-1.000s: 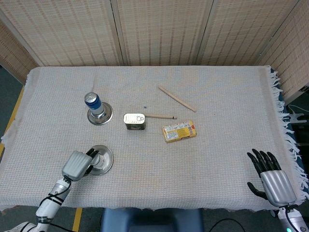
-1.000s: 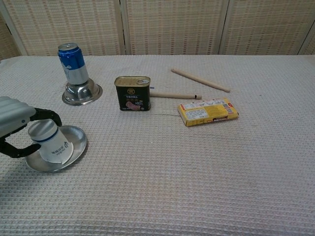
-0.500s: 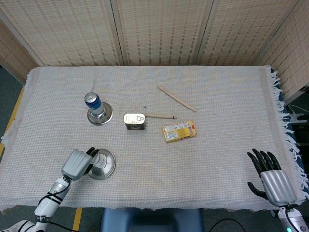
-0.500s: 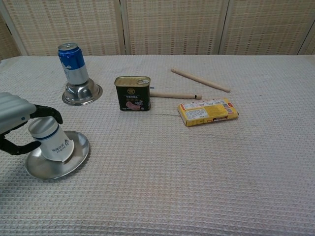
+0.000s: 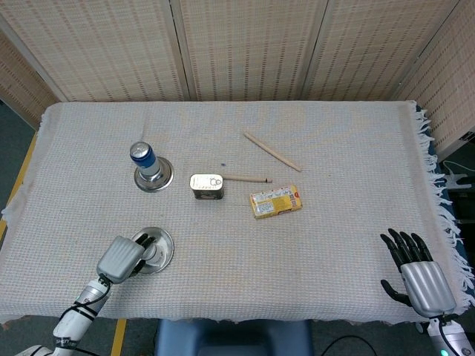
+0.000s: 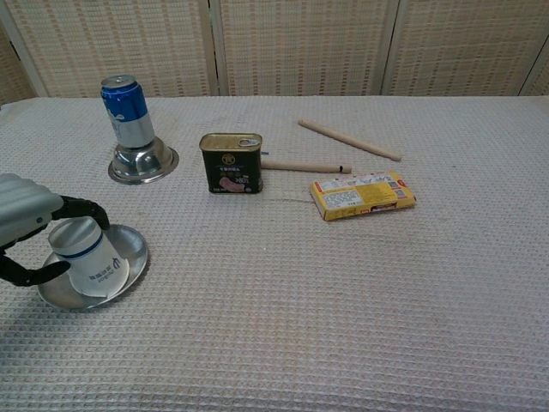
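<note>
Left robot hand (image 6: 21, 225) wrapped around paper cup (image 6: 86, 254), inverted on steel plate (image 6: 129, 249) near tabletop's front-left corner. Risk: squeezing hard could crush or tip it. Right robot hand (image 5: 417, 274) released, idle.

A table (image 5: 334, 141) covered with a beige woven cloth (image 6: 343, 326) carries everything. Under the left hand (image 5: 119, 257) a metal dish (image 6: 129, 257) lies flat on the cloth, with a paper cup (image 6: 88, 257) upside down on it. Beyond this hand, further from the robot, a second dish (image 6: 154, 161) stands with a blue can (image 6: 125, 110) on it. To the right of it stands a tin (image 6: 232, 163), then a yellow box (image 6: 362, 195) lies flat. Two wooden sticks (image 6: 347, 139) lie behind them. The right hand (image 5: 419, 276) is at the near right edge, well apart from all things.
</note>
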Action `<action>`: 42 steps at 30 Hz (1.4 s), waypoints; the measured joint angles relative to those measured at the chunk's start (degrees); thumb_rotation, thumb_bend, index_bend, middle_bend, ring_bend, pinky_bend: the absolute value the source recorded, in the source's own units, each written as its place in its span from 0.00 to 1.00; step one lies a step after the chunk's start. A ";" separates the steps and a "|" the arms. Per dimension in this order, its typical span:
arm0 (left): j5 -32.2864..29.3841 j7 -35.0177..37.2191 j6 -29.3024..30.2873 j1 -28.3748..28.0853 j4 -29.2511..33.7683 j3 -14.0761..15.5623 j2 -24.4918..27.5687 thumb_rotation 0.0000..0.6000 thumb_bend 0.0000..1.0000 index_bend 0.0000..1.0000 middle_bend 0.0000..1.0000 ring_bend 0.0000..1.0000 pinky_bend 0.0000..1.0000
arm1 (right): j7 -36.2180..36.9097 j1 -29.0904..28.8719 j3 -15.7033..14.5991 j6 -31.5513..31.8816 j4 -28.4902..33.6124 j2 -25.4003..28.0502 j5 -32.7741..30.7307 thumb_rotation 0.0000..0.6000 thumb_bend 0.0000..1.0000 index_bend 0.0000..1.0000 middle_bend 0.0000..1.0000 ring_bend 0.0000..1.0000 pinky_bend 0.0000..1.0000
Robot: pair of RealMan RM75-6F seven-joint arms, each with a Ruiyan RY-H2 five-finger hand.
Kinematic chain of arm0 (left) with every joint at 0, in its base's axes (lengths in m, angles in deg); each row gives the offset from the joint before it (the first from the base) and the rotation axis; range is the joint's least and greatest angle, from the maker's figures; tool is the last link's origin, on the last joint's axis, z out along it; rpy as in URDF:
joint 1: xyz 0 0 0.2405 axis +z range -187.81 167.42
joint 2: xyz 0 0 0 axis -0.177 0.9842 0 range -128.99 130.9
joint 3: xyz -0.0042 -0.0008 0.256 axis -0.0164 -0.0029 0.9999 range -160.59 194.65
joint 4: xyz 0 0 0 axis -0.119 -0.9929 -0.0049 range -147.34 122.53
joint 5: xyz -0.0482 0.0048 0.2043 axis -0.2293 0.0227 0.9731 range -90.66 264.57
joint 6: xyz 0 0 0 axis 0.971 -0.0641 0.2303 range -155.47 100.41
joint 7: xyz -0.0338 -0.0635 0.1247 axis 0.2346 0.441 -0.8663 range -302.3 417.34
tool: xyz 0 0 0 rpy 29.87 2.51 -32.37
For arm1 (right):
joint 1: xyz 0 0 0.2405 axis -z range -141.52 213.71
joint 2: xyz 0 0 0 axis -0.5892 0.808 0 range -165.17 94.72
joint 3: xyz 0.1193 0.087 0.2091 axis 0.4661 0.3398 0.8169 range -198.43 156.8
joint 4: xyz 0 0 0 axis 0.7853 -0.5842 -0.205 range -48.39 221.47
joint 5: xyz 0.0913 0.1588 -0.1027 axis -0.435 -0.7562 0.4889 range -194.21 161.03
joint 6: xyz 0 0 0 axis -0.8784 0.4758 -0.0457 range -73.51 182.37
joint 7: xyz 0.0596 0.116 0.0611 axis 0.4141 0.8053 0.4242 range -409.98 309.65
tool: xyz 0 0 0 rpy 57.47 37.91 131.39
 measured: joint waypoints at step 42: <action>-9.14 5.76 3.70 4.16 -9.71 -4.15 3.01 1.00 0.56 0.40 0.54 0.89 1.00 | -0.51 0.32 -0.27 0.36 0.30 -0.11 0.78 0.93 0.17 0.00 0.00 0.00 0.00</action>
